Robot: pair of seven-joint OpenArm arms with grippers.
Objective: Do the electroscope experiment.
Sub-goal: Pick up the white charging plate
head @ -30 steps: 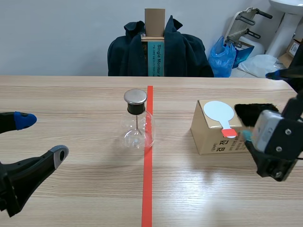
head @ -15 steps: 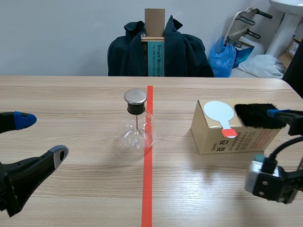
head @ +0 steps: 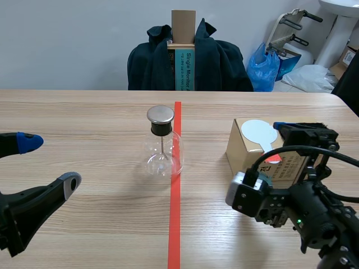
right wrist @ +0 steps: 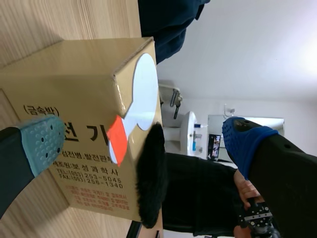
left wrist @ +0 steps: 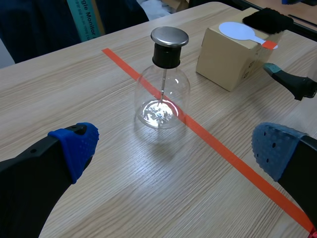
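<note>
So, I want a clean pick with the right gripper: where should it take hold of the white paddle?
Probably best to take the white paddle by its red handle: it seems to jut past the box edge, so come from the printed side. The disc lies flat on the box top, leaving no purchase, and the black fur lies close beside it.

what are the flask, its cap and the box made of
The flask looks like clear glossy glass: see-through, with bright glints. Its cap seems polished metal, likely steel, on a black stopper, rubber or plastic. The box is matte brown cardboard, with folded edges and printed text.
</note>
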